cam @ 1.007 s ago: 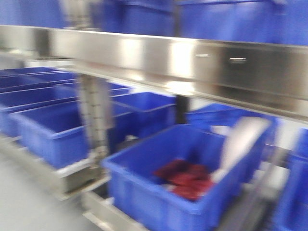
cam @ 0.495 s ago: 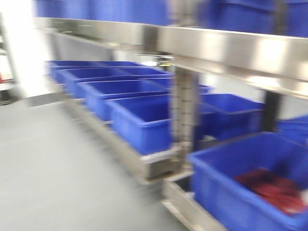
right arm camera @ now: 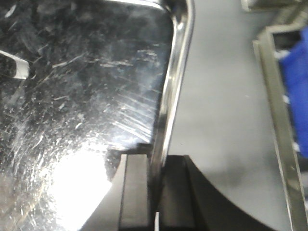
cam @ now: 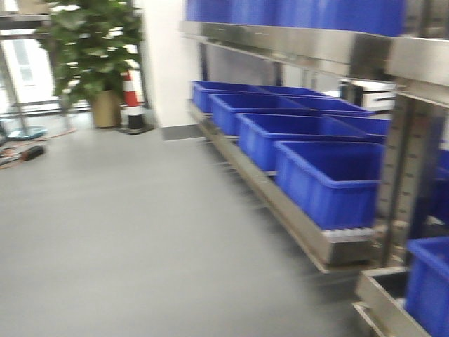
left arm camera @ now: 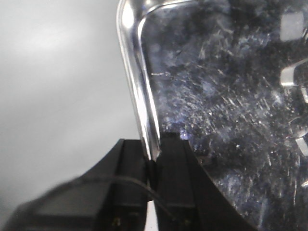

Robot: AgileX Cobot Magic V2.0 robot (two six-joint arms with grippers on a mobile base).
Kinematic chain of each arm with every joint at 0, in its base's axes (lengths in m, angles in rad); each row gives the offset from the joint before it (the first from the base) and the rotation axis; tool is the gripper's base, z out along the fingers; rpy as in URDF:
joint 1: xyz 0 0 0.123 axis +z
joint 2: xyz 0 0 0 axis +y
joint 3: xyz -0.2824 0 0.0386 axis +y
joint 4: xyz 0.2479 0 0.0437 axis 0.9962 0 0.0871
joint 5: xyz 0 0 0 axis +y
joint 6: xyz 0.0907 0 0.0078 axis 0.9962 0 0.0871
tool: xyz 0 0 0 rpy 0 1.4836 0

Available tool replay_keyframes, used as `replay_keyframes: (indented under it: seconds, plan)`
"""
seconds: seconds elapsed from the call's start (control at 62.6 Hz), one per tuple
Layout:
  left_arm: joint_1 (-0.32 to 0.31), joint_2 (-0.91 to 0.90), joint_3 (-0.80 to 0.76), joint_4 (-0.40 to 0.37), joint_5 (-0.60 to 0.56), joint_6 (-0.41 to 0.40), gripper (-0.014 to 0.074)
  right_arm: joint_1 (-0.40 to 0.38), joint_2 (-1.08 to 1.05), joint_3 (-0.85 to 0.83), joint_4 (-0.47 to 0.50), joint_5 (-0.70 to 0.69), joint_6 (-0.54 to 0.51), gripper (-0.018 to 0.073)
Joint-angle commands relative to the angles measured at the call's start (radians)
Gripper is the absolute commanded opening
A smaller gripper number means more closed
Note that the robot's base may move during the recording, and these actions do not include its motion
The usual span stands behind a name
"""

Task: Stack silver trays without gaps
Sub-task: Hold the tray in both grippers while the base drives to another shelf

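Note:
A silver tray [left arm camera: 226, 106] fills the right of the left wrist view, scratched and shiny, with a rounded corner at the top. My left gripper [left arm camera: 153, 156] is shut on its left rim. In the right wrist view the silver tray [right arm camera: 82, 91] fills the left side, and my right gripper [right arm camera: 157, 161] is shut on its right rim. Grey floor lies beneath the tray in both wrist views. Neither the tray nor the grippers show in the front view.
A steel rack [cam: 295, 210] runs along the right with a row of blue bins [cam: 330, 179] on its low shelf and more above. Grey floor [cam: 126, 232] spreads left. A potted plant [cam: 95, 56] and a striped cone [cam: 132, 105] stand at the far wall.
The front view has swung left, away from the bin holding red items, and now looks along the rack toward the open floor and the plant.

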Motion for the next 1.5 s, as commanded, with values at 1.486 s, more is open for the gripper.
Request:
replay_keyframes:
  seconds: [1.486]
  plan:
    - [-0.006,-0.033,-0.024,0.056,0.002,0.024,-0.0048,-0.001,-0.036,-0.028,-0.062,-0.025,-0.032,0.0056]
